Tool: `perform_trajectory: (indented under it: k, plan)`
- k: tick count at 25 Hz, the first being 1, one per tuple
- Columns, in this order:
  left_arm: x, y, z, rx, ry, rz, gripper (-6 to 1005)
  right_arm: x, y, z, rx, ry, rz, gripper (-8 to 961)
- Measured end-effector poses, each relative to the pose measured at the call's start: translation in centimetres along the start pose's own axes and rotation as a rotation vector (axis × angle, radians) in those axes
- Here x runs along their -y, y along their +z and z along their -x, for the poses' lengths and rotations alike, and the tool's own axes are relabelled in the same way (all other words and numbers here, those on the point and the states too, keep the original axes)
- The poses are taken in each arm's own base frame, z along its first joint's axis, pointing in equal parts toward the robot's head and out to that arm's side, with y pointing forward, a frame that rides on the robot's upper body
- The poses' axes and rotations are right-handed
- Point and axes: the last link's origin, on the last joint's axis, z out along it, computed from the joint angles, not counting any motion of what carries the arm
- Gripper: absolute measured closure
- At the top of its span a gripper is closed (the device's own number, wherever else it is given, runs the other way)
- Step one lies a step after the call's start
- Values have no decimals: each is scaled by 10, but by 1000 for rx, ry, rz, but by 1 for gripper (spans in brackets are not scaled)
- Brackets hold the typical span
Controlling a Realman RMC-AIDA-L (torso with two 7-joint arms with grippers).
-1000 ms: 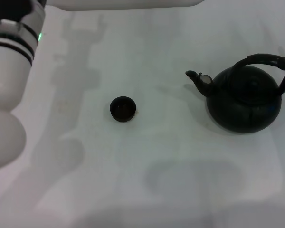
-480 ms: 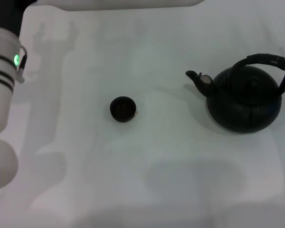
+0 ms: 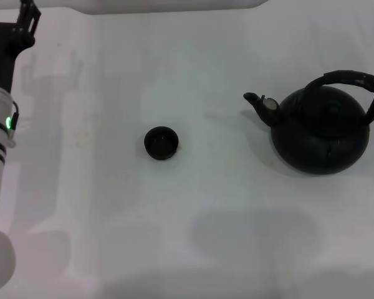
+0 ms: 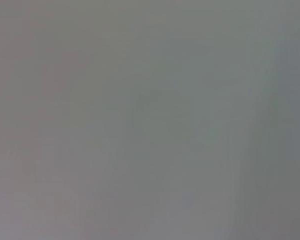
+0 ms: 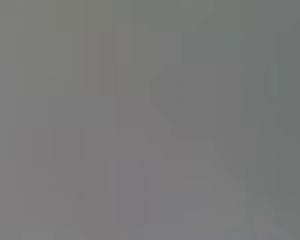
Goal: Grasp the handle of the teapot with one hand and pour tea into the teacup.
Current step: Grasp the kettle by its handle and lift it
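The matte-black teapot (image 3: 320, 129) stands upright at the right of the white table, its short spout (image 3: 260, 103) pointing left toward the teacup. Its ribbed arched handle (image 3: 351, 80) rises over its top. The small black teacup (image 3: 161, 142) sits left of the middle, well apart from the teapot. No tea shows. My left arm runs along the left edge, and its black gripper (image 3: 26, 14) is at the far left corner, away from both objects. My right gripper is out of view. Both wrist views show only plain grey.
The white table (image 3: 193, 237) spreads under everything. A pale rim (image 3: 168, 5) runs along the far edge. The white left arm with black bands and a green light (image 3: 8, 123) fills the left edge.
My left arm has shifted toward the left edge, and its black gripper end has come into view at the far left corner. The teapot and teacup have not moved.
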Motion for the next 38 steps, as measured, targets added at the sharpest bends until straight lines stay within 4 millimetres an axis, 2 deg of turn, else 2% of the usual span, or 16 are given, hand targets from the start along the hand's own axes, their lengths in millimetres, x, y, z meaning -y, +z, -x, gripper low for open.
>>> perform_trajectory:
  k: [6, 11, 16, 21, 32, 38]
  plan:
    - [2, 1, 0, -6, 6, -1, 165, 2, -45, -2, -54, 135, 151, 78]
    - [4, 5, -1, -9, 25, -1, 166, 0, -85, -5, -111, 140, 254, 78]
    - [7, 6, 2, -1, 37, -3, 166, -12, -109, -11, -172, 137, 366, 78]
    - [8, 6, 2, -1, 47, -3, 165, -18, -110, -23, -217, 93, 372, 78]
    - [11, 5, 3, 3, 51, -11, 166, -37, -74, -37, -262, 21, 423, 78]
    - [11, 4, 4, 4, 49, -12, 166, -42, -75, -41, -288, 15, 459, 80]
